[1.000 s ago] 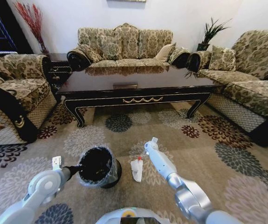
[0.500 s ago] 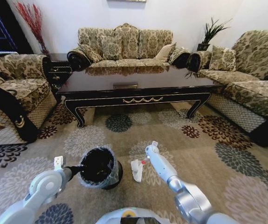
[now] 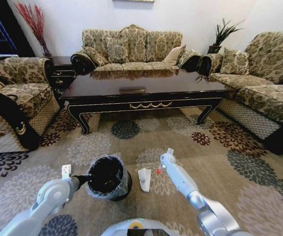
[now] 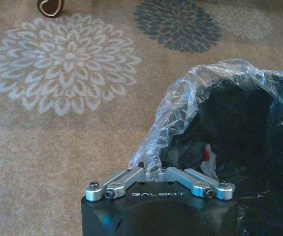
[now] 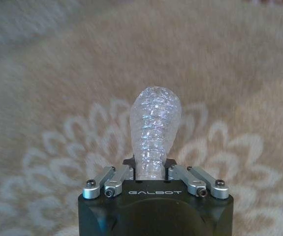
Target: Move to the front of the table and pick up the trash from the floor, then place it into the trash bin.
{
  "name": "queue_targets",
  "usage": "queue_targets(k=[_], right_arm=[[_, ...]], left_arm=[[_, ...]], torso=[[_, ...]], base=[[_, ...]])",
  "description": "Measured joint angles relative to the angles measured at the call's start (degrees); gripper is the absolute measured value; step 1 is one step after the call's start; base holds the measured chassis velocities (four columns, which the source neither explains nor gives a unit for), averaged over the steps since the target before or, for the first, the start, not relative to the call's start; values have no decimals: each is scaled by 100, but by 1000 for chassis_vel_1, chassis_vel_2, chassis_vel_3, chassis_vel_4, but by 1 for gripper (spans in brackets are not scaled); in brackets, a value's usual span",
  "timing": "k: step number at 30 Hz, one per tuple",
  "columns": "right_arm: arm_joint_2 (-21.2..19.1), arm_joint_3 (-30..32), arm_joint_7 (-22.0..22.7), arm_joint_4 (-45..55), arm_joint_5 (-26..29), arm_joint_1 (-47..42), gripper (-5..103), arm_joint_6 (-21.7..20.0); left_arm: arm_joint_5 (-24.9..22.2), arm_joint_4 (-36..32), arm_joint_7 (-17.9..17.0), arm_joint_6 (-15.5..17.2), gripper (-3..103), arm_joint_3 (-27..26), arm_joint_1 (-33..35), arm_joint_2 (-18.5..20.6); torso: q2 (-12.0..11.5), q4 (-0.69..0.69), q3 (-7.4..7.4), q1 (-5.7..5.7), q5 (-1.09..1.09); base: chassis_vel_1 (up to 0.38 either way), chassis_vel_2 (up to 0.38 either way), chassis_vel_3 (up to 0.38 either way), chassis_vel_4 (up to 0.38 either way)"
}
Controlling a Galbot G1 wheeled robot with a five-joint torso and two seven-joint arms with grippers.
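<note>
right gripper jaws pinching clear ribbed bottle, red cap visible from head view, left gripper jaws clamped on bin liner, paper wad on carpet

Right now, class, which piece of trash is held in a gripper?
The clear bottle, clamped in the right gripper. The white paper wad lies loose on the carpet beside the bin.

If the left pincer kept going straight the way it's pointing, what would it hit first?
The left pincer is already at the rim of the trash bin, shut on its clear plastic liner. Going straight on, it would probably push into the bin's wall or opening first.
</note>
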Motion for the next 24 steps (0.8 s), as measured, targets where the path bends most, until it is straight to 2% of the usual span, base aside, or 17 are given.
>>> queue_targets(k=[2,3,5,6,7,10,11,12,13,15,18,19,20,21,22,23,24], right_arm=[[-380,39,-45,884,69,-399,25,-3],[-380,39,-45,884,69,-399,25,-3],[-820,158,-76,1641,100,-810,25,-2],[-1179,290,-186,2213,98,-1155,25,8],[-1179,290,-186,2213,98,-1155,25,8],[-1765,599,-642,3405,-76,-1860,25,67],[-1948,747,-849,3846,-243,-2159,25,126],[-1948,747,-849,3846,-243,-2159,25,126],[-2080,880,-1032,4239,-400,-2445,25,203],[-2188,982,-1216,4722,-563,-2728,25,317],[-2254,1048,-1360,5327,-624,-2960,25,450],[-2268,1100,-1403,5527,-632,-3073,25,501],[-2278,1144,-1439,5673,-643,-3165,25,542],[-2302,1271,-1591,6051,-754,-3399,25,694],[-2302,1271,-1591,6051,-754,-3399,25,694],[-2306,1353,-1739,6257,-850,-3540,25,823],[-2305,1411,-1837,6376,-908,-3616,25,908]], left_arm=[[-8,97,-19,0,2,216,-232,110],[-8,97,-19,0,2,216,-232,110],[-40,183,-46,0,2,426,-517,228],[-126,256,-79,0,2,641,-846,315],[-126,256,-79,0,2,641,-846,315],[-234,437,-84,-5,2,1236,-1552,517],[-255,545,-45,-8,2,1610,-1882,624],[-255,545,-45,-8,2,1610,-1882,624],[-257,645,6,-8,2,1978,-2217,733],[-272,699,59,-7,2,2335,-2528,868],[-286,733,135,-7,2,2766,-2859,977],[-301,768,188,-3,2,2921,-3021,979],[-314,809,250,-3,2,3121,-3212,974],[-406,927,329,-4,2,3795,-3790,876],[-406,927,329,-4,2,3795,-3790,876],[-523,1008,344,-4,2,4259,-4243,747],[-612,1062,336,-2,2,4506,-4521,642]], torso=[[0,2,0,0,0],[0,2,0,0,0],[0,0,0,0,1],[0,-2,0,0,-1],[0,-2,0,0,-1],[0,-4,-1,0,1],[0,-4,-1,0,-1],[0,-4,-1,0,-1],[0,-4,0,0,-3],[0,-5,0,1,-1],[0,8,-1,0,1],[0,8,0,0,-1],[0,8,0,0,0],[0,6,0,0,0],[0,6,0,0,0],[0,-3,0,0,-5],[0,-5,0,1,-6]], base=[[0,0,0,0],[0,0,0,0],[0,0,0,0],[0,0,0,0],[0,0,0,0],[0,0,0,0],[0,0,0,0],[0,0,0,0],[0,0,0,0],[0,0,0,0],[0,0,0,0],[0,0,0,0],[0,0,0,0],[0,0,0,0],[0,0,0,0],[0,0,0,0],[0,0,0,0]])
